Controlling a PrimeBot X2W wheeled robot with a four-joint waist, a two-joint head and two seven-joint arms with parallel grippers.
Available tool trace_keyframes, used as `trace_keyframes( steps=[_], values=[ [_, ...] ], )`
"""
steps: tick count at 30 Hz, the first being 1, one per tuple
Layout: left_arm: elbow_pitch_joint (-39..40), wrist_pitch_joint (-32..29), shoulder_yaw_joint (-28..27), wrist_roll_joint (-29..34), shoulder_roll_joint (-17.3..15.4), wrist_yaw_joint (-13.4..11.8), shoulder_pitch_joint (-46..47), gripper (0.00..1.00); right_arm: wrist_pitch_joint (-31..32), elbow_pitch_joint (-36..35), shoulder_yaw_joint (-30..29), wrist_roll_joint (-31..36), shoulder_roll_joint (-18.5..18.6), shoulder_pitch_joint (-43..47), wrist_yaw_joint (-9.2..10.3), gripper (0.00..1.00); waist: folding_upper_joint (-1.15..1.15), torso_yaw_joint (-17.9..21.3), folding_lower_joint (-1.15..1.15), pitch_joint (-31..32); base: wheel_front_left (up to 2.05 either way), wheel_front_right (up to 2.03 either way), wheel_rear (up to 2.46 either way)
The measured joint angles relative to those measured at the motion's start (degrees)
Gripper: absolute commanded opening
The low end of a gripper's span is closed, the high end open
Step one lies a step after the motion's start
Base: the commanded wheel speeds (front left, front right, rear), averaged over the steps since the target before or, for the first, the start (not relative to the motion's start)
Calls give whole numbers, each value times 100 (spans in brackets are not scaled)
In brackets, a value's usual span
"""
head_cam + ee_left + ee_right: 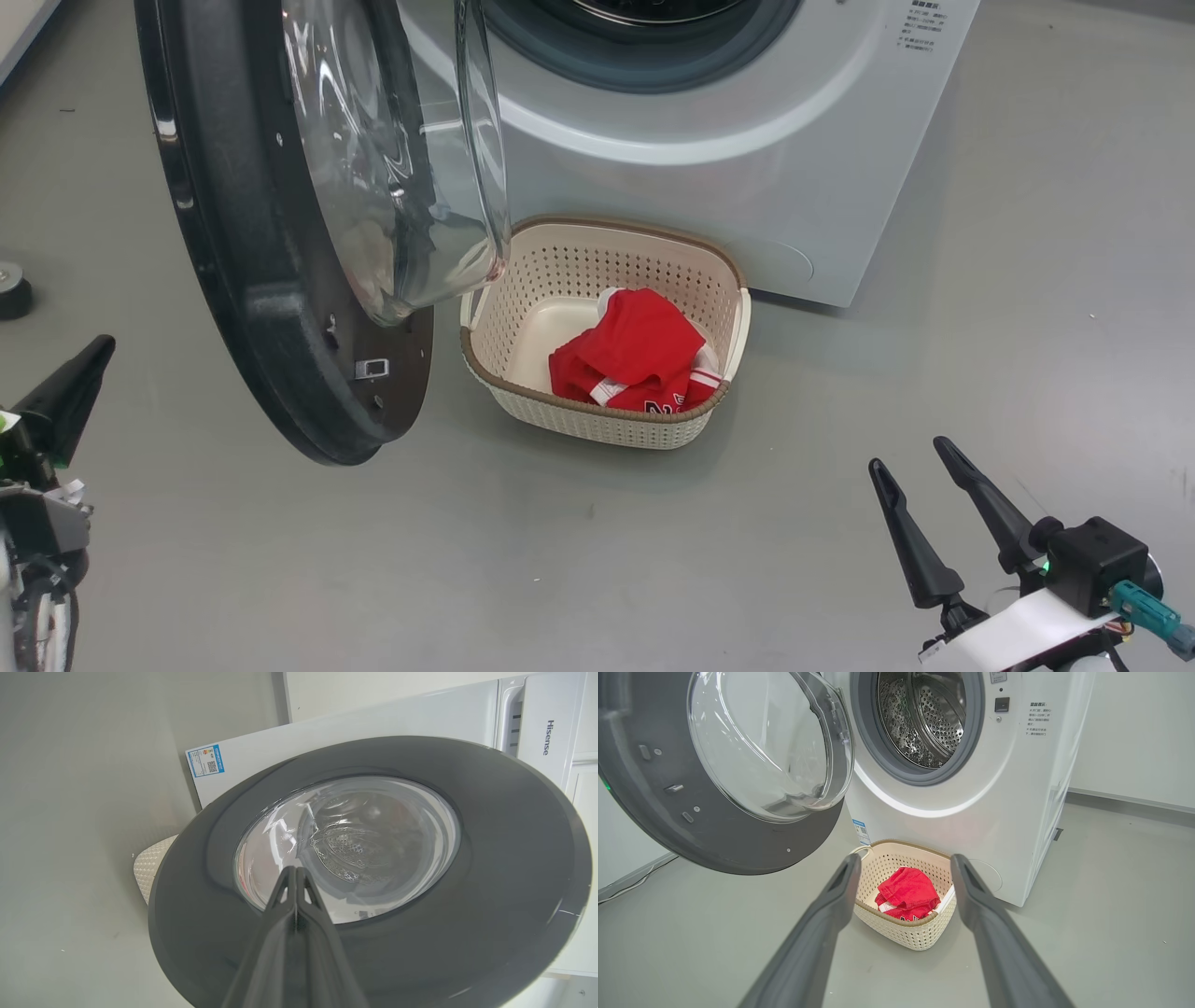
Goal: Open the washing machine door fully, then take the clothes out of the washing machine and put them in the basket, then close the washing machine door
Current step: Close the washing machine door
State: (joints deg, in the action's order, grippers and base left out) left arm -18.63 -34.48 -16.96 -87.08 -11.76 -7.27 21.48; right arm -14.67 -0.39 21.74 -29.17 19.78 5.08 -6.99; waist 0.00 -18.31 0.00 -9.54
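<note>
**Head view.** Top centre: one big white boxy front-loading washing machine (747,168), grey rubber gasket at the upper edge. Upper left: one large round washing machine door (233,280) with a wide glossy black rim and one bulging clear glass bowl (401,187), swung open, inner face showing. Centre: one small cream perforated plastic basket (607,271) with a brown woven-look rim, set on the grey floor (1027,327) just in front of the machine. Inside it: one crumpled red garment with white trim (635,359). Left edge: one small dark round object (11,291), identity not clear. Lower left: left gripper (101,347), two dark fingers pressed together, nothing between them. Lower right: right gripper (908,454), two dark fingers spread wide, holding nothing, well apart from the basket.

**Left wrist view.** Two fingers closed tip to tip, empty, pointing at the door's outer face near the lower edge of the glass. Contact with the door not determinable. Upper left: one blue sticker (206,760) on the white front. Middle left: one basket corner behind the black rim.

**Right wrist view.** Two fingers wide apart, empty, framing the basket at lower centre. Top centre: one perforated steel drum (924,714) seen through the open mouth. Upper left: door open. One red garment in the basket.
</note>
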Motion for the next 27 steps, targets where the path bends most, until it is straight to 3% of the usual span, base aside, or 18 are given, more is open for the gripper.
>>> trace_keyframes(
  steps=[27],
  values=[
    [-280,-602,494,-136,539,0,350,0,0,76,-86,-15,-71,-24,0,100,0,103,0,17,0,0,0]
  ],
)
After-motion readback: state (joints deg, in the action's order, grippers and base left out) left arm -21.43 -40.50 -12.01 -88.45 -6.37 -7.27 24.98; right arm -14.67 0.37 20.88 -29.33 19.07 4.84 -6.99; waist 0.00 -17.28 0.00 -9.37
